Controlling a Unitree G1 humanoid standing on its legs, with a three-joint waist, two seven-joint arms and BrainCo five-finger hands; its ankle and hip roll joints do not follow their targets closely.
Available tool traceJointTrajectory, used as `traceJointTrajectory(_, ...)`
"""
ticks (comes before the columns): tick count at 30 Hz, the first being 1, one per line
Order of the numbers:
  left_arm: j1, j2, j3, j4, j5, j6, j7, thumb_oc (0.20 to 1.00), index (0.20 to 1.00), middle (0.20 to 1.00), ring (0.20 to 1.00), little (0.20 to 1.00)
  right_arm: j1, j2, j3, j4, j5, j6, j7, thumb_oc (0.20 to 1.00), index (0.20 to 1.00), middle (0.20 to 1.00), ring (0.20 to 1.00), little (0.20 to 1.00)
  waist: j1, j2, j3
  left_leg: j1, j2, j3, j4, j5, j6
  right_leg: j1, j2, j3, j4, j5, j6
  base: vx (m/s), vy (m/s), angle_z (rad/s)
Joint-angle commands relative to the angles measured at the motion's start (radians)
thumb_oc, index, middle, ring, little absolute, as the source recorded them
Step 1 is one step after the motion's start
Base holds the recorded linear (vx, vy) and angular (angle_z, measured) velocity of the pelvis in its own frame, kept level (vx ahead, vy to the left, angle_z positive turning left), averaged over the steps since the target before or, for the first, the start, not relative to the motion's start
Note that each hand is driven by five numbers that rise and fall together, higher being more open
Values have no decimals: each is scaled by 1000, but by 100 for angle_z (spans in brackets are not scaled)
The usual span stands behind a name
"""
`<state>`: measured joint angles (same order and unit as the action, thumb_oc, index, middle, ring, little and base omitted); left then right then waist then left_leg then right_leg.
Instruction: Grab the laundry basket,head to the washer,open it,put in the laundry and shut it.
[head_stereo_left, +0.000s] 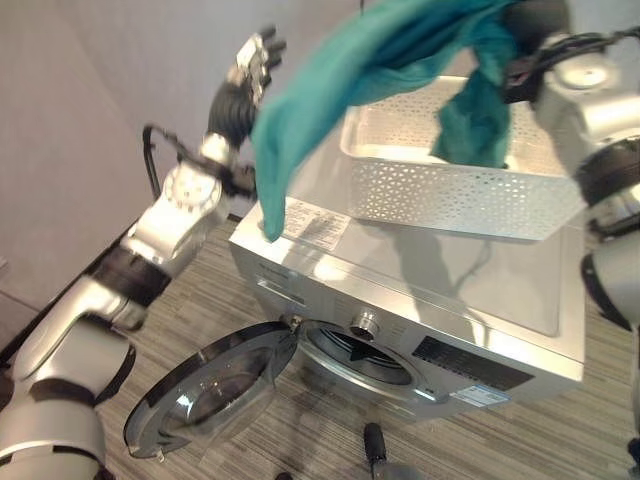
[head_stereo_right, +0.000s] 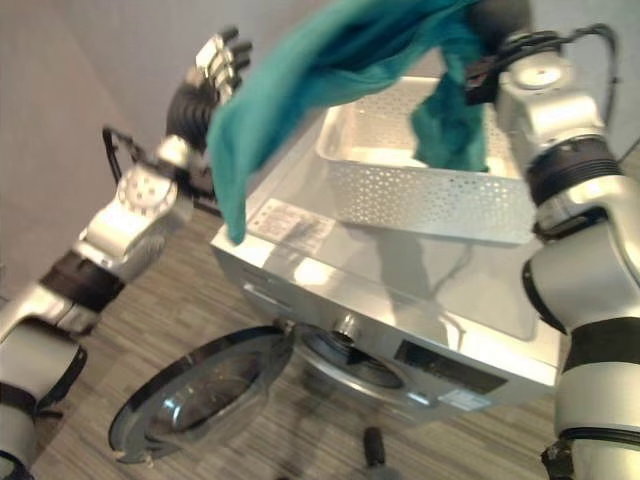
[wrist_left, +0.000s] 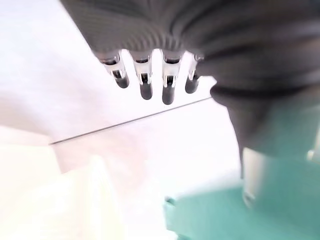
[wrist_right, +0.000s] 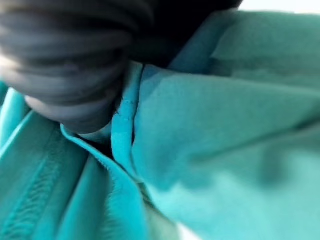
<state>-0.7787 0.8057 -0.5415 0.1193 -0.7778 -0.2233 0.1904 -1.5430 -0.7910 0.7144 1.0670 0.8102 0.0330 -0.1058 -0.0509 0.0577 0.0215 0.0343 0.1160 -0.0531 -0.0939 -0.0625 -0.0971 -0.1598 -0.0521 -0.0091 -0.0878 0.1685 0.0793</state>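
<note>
Teal garment (head_stereo_left: 330, 90) lifted at top centre of the head view, one end draped down over the washer's (head_stereo_left: 420, 300) upper-left corner, other end hanging into the white perforated basket (head_stereo_left: 450, 190) on top of it; right hand (wrist_right: 75, 75) at upper right buried in the cloth, can't tell its fingers; left hand (head_stereo_left: 255, 60) raised upper left, fingers straight, empty; washer door (head_stereo_left: 210, 385) swung open at lower left.
</note>
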Motion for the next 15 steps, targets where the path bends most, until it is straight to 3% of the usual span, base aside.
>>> traceJointTrajectory(1, 127, 70, 112, -47, 113, -72, 14, 1000, 1000, 1000, 1000, 1000, -159, -128, -6, 66, -13, -133, -49, 200, 200, 200, 200, 200, 39, -118, -35, 81, -1, -10, 7, -37, 25, 99, -78, -77, 1, -116, 79, 35, 29, 10)
traceJointTrajectory(3, 225, 56, 165, -96, 138, -67, 5, 1000, 1000, 1000, 1000, 1000, -159, -155, -16, 41, -13, -145, -51, 200, 200, 200, 200, 200, 38, -120, -37, 83, 0, -10, 7, -40, 26, 101, -78, -76, 1, -118, 80, 22, 26, 6)
traceJointTrajectory(4, 381, 37, 251, -180, 163, -67, -14, 1000, 1000, 1000, 1000, 1000, -167, -197, -25, 9, -24, -164, -64, 200, 200, 200, 200, 200, 48, -132, -37, 86, 1, -12, 7, -45, 29, 103, -77, -76, 1, -118, 79, 0, 0, 0)
traceJointTrajectory(7, 602, -4, 335, -279, 138, -55, -68, 1000, 1000, 1000, 1000, 1000, -174, -237, -24, -3, -59, -180, -66, 200, 200, 200, 200, 200, 56, -145, -39, 95, 3, -11, 7, -52, 35, 108, -76, -72, 1, -117, 79, 8, 32, 4)
traceJointTrajectory(15, 810, -75, 308, -308, 49, -10, -151, 1000, 1000, 1000, 1000, 1000, -211, -215, -5, 62, -71, -175, -40, 200, 200, 200, 200, 200, 65, -172, -41, 104, 1, -4, 27, -78, 52, 118, -81, -58, 1, -105, 84, -11, 31, -2)
